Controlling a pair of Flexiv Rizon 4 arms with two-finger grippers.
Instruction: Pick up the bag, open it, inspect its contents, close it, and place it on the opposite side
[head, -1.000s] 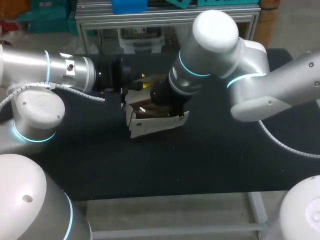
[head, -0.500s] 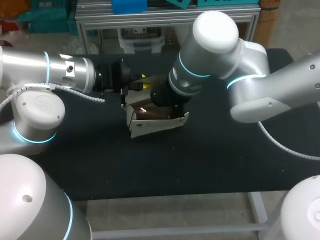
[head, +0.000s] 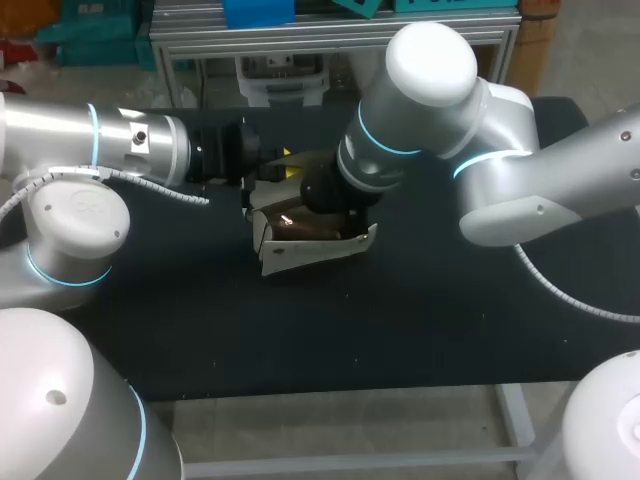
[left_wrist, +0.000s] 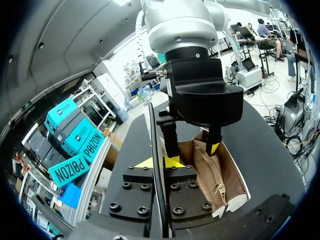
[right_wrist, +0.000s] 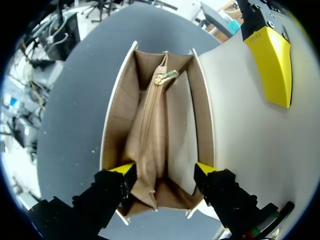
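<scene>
Head view: one pale bag (head: 310, 255) stands open in the middle of the tabletop (head: 200, 320). Right gripper (right_wrist: 165, 169) spreads wide inside its mouth, while left gripper (left_wrist: 159, 162) pinches the raised flap.

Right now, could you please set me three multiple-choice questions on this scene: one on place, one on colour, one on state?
1. The tips of the right claw are: A inside the bag; B beside it; C under it.
2. Inside, the bag is: A blue; B red; C tan.
3. The bag's mouth is: A clasped shut; B spread open; C taped over.
Answers: A, both yellow tips sit between its walls; C, tan shows in the right wrist view; B, the walls stand apart.
</scene>
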